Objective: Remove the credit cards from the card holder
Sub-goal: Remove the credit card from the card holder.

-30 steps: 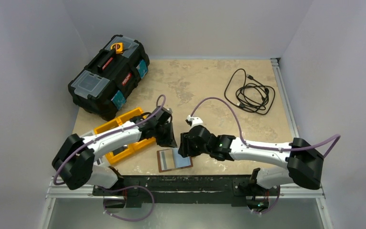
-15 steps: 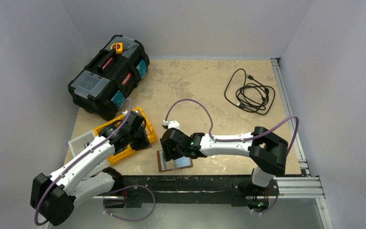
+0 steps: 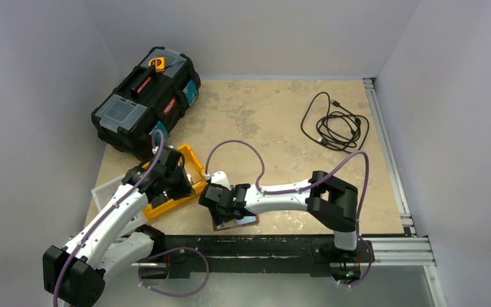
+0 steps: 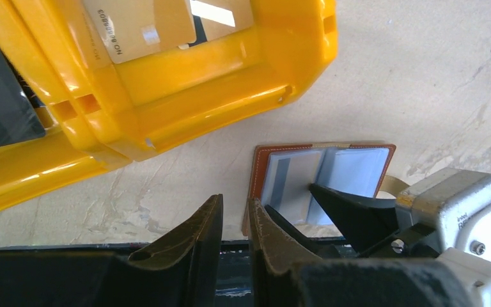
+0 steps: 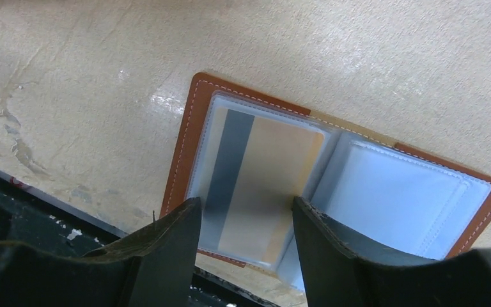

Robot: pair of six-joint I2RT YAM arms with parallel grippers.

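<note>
Card holder (image 5: 383,192) lay open and flat at the near edge of the table (image 3: 275,121), just right of the orange tray (image 3: 192,160) and not touching it, its pale clear sleeves facing up inside the brown border. A tan card (image 5: 268,173) with a dark stripe sat inside the left sleeve; the right sleeves looked pale blue, and whether they held anything could not be told. The right claw (image 5: 243,211) hung close over the left half with its fingers spread, one on each side of the card's near part, pinching nothing. The left claw (image 4: 235,211) hovered near the tray's near right corner, its fingers almost together with a thin gap and nothing between them. Another tan card (image 4: 140,25) lay in the tray.
</note>
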